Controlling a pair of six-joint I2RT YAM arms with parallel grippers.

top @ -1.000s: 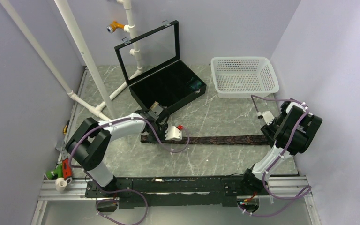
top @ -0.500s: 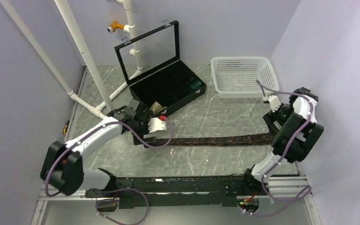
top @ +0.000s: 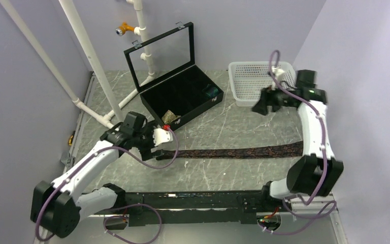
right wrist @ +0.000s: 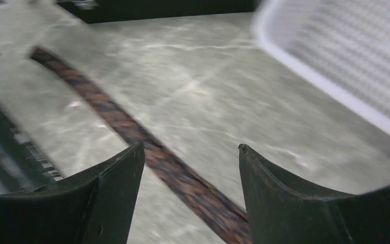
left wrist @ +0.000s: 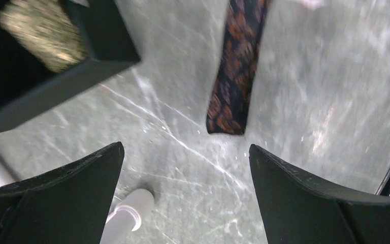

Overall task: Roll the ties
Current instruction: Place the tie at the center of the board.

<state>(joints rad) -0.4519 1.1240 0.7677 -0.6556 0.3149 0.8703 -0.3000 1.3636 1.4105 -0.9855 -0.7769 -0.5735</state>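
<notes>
A dark brown-maroon patterned tie (top: 238, 151) lies flat and stretched out across the marble table, seen as well in the left wrist view (left wrist: 236, 76) and the right wrist view (right wrist: 132, 132). My left gripper (top: 157, 151) (left wrist: 185, 147) hangs open just left of the tie's narrow end, holding nothing. My right gripper (top: 260, 108) (right wrist: 190, 147) is open and raised in front of the basket, well above the tie. A tan speckled tie (top: 170, 116) (left wrist: 43, 33) sits rolled in the black box, and a teal tie (top: 212, 91) sits further back in it.
The black box (top: 183, 96) stands with its glass lid up at the back centre. A white mesh basket (top: 264, 81) (right wrist: 345, 56) is at the back right. White pipes (top: 89, 56) slant along the left; one pipe end (left wrist: 127, 216) lies under my left gripper.
My left gripper opened, let go of the tie's narrow end and drew back to the left. My right arm lifted off the wide end and swung back toward the basket.
</notes>
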